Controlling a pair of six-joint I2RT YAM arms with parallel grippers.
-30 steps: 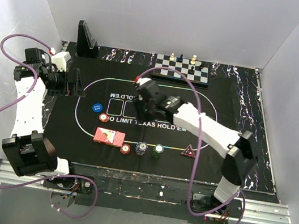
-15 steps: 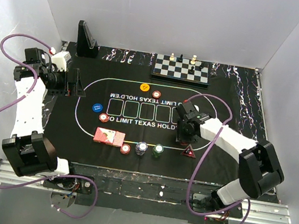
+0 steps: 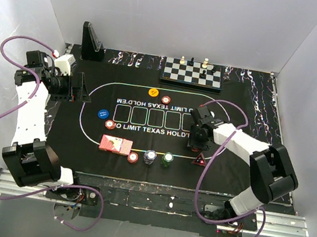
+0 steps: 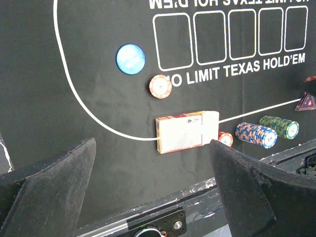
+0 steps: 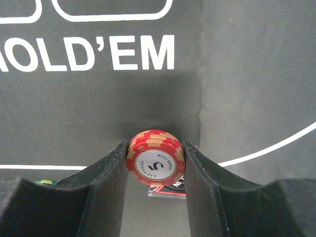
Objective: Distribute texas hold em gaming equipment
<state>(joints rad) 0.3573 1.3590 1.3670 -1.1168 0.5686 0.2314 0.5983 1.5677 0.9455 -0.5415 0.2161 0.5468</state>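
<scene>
My right gripper [image 5: 155, 160] is shut on a small stack of red-and-cream poker chips [image 5: 155, 157], held just above the mat; in the top view this gripper [image 3: 197, 141] hangs beside the dark red triangular marker [image 3: 200, 159], whose edge shows under the chips [image 5: 170, 190]. The red-backed cards [image 3: 115, 145] lie near the front line, with a red chip [image 3: 133, 157], a blue stack [image 3: 150, 156] and a green stack [image 3: 167, 158] to their right. My left gripper [image 3: 81, 88] stands open and empty at the mat's left edge; its wrist view shows the cards [image 4: 187, 131].
Single chips lie on the black mat [image 3: 232, 115]: blue [image 3: 104, 113], red [image 3: 110, 124], orange [image 3: 153, 92], red-white [image 3: 166, 100]. A chessboard with pieces [image 3: 193, 74] sits at the back. A black stand [image 3: 91, 42] is at the back left. White walls enclose the table.
My right arm has swung from the mat's left centre to the right with the chips and now sits by the triangular marker. The left arm has not moved.
</scene>
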